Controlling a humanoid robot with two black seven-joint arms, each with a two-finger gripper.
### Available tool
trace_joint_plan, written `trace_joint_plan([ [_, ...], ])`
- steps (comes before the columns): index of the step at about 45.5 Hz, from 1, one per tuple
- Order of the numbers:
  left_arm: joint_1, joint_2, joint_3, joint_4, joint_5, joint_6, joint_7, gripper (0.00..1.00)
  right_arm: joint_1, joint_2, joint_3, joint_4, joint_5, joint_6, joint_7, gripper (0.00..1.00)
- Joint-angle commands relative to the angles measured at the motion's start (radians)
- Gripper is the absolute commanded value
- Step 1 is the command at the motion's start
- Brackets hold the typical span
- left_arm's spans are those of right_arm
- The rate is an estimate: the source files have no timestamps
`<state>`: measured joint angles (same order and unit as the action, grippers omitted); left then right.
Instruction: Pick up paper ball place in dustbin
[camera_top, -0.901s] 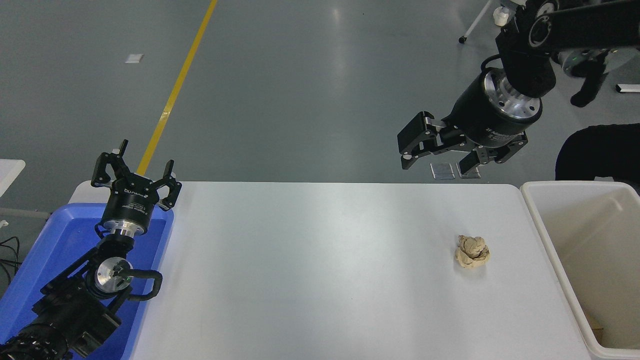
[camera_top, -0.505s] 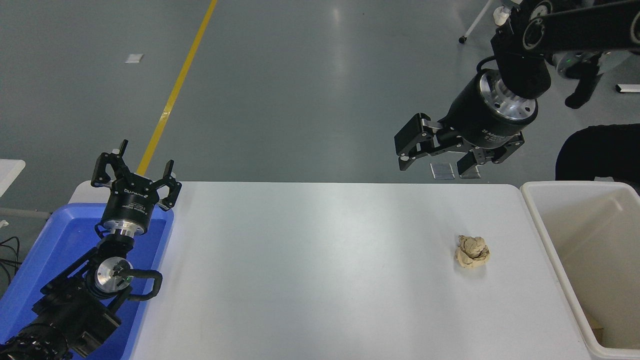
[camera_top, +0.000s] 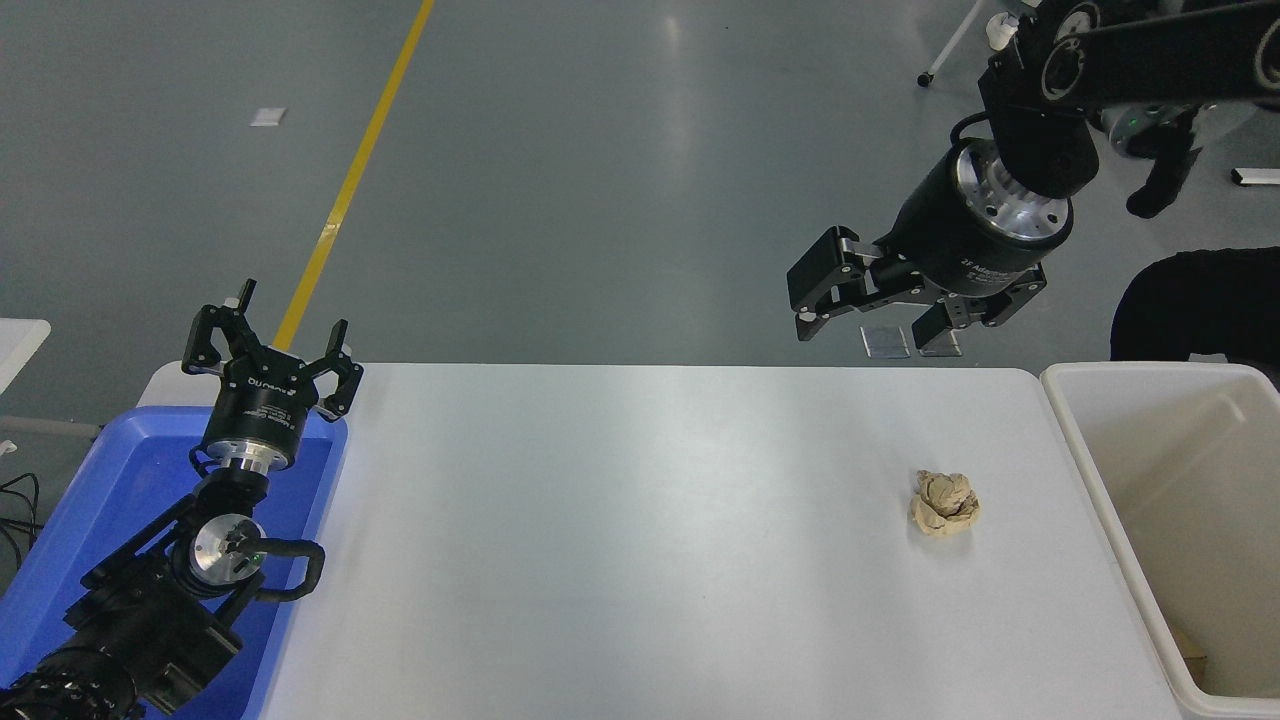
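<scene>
While its two black fingers (camera_top: 815, 290) stand spread apart with nothing between them, the right gripper (camera_top: 868, 315) hangs in the air above the far edge of the table (camera_top: 620, 520), over the grey floor (camera_top: 560, 180) in the picture. On its round black body there is small white print that begins with "2F", but the rest is too small to read. The right arm (camera_top: 1130, 50) comes in from the top right corner.

The paper ball (camera_top: 944, 503), a wrinkly tan wad, lies on the table toward the right side, nearer to the camera than the gripper and apart from it. Just beside the table's right end stands the dustbin (camera_top: 1075, 440), an off-white tub with cream inner walls; the ball is near it but outside.

At the lower left the left gripper (camera_top: 272, 342) is parked over the far end of a blue tray (camera_top: 100, 480), its fingers also spread wide and holding nothing. White lettering on its body appears upside down and I cannot read it surely. A yellow line (camera_top: 350, 180) runs across the floor.
</scene>
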<state>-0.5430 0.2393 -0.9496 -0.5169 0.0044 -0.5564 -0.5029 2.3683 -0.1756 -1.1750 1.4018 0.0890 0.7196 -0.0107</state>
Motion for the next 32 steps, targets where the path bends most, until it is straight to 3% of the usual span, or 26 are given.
trace_joint_plan([
  [1,0.0,0.0,0.0,0.0,-0.001,0.0,0.0,0.98,0.0,0.002,0.0,-0.001,0.0,0.0,0.0,1.0],
  [32,0.0,0.0,0.0,0.0,0.0,0.0,0.0,0.98,-0.011,0.031,-0.015,-0.027,-0.006,-0.003,0.0,1.0],
])
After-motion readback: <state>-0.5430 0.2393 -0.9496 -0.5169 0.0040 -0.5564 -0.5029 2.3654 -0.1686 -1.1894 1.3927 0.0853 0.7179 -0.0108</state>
